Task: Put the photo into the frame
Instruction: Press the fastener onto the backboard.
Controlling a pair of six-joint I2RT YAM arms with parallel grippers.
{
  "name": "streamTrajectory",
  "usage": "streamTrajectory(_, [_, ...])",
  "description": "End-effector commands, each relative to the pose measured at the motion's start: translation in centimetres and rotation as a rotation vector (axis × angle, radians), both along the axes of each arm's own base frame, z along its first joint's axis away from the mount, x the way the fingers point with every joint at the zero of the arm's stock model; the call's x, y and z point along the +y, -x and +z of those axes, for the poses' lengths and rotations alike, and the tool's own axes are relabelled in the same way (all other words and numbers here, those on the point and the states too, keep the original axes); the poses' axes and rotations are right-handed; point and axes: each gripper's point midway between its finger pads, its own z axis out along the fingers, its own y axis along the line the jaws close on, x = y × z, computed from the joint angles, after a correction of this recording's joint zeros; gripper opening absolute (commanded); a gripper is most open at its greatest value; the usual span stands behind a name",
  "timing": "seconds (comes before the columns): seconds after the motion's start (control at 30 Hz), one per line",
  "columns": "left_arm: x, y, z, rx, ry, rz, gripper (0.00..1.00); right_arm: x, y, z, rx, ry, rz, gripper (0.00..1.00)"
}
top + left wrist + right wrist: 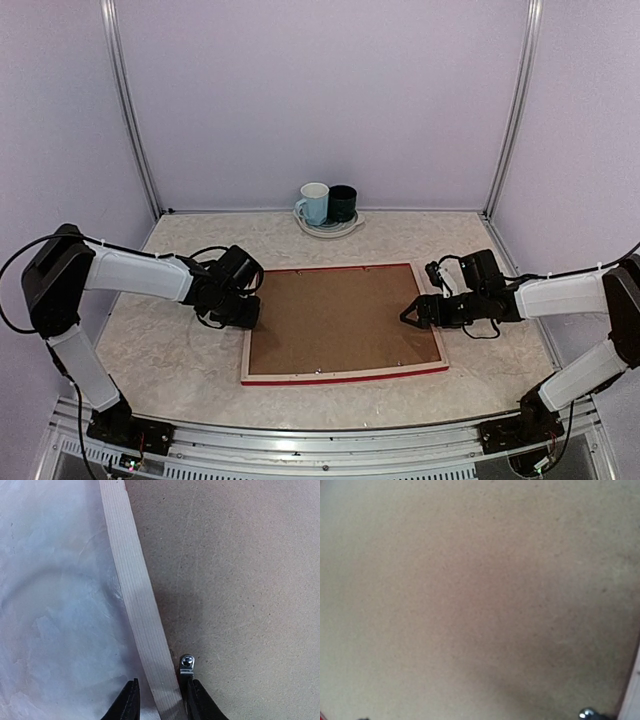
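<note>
The frame (345, 375) lies face down on the table, with its red edge showing along the near side and its pale wood rail (140, 605) on top. A brown backing board (340, 320) fills its opening. The photo is hidden. My left gripper (250, 312) is at the frame's left rail, jaws partly open (160, 700) and straddling the rail. The right finger (202, 702) touches a small metal tab (186, 664), while the left finger stands clear of the wood. My right gripper (410, 314) hovers open over the board's right edge (470, 605), and its fingers do not show in its wrist view.
A pale blue mug (314, 203) and a dark mug (342, 203) stand on a plate (325, 230) at the back, against the wall. Another metal tab (587, 713) shows at the board's right edge. Marbled tabletop (55, 605) lies left of the frame.
</note>
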Motion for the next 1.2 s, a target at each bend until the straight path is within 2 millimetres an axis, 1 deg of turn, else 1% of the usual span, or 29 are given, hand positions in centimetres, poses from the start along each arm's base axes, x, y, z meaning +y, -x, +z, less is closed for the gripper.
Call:
streamTrajectory(0.0, [1.3, 1.3, -2.4, 0.044, -0.093, -0.009, 0.33, -0.7, 1.7, -2.3, 0.086, 0.039, -0.01, 0.96])
streamTrajectory(0.13, [0.9, 1.2, -2.7, 0.041, -0.108, -0.016, 0.25, -0.7, 1.7, -2.3, 0.088, 0.038, -0.009, 0.95])
streamTrajectory(0.2, [0.7, 1.1, -3.0, 0.043, -0.109, -0.016, 0.19, -0.6, 1.8, -2.5, 0.092, 0.038, -0.004, 0.94])
streamTrajectory(0.4, [1.0, 1.3, -3.7, 0.055, -0.106, -0.003, 0.07, -0.6, 1.9, -2.7, 0.097, 0.039, 0.002, 0.91])
streamTrajectory(0.6, [1.6, 1.5, -3.8, 0.056, -0.089, 0.021, 0.0, -0.6, 1.9, -2.8, 0.097, 0.042, 0.004, 0.89])
streamTrajectory(0.7, [1.8, 1.4, -3.2, 0.031, -0.067, 0.045, 0.0, -0.6, 1.9, -2.8, 0.097, 0.042, 0.007, 0.89])
streamTrajectory(0.87, [2.1, 0.1, -0.8, -0.054, 0.022, 0.126, 0.0, -0.5, 1.9, -2.7, 0.096, 0.038, 0.007, 0.88])
streamTrajectory(1.0, [1.4, -1.0, 1.5, -0.114, 0.107, 0.167, 0.0, -0.5, 1.9, -2.7, 0.099, 0.034, 0.006, 0.88])
streamTrajectory(1.03, [1.0, -1.2, 2.0, -0.124, 0.126, 0.164, 0.02, -0.5, 1.9, -2.7, 0.1, 0.034, 0.006, 0.88])
streamTrajectory(1.1, [0.6, -1.6, 2.6, -0.136, 0.147, 0.158, 0.14, -0.5, 2.0, -2.7, 0.099, 0.034, 0.006, 0.88])
streamTrajectory(1.17, [0.1, -1.8, 3.1, -0.144, 0.156, 0.142, 0.24, -0.6, 2.0, -2.8, 0.098, 0.036, 0.004, 0.88])
